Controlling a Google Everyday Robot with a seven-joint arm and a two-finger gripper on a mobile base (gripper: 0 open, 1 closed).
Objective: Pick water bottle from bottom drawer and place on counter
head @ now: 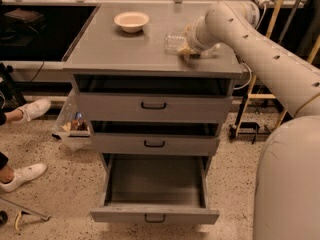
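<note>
The water bottle point(174, 41) is clear and crinkled and lies on the counter point(120, 49) at its right side. My gripper point(188, 49) is low over the counter, right at the bottle's middle; the wrist hides how it meets the bottle. The bottom drawer point(155, 216) is pulled fully out, and its inside shows nothing in it. The white arm reaches in from the right.
A cream bowl point(131, 21) stands at the back of the counter. The two upper drawers point(154, 105) are slightly open. A clear bin point(72, 129) sits on the floor left of the cabinet. A person's white shoes point(22, 174) are at far left. A yellow stand point(260, 96) is at right.
</note>
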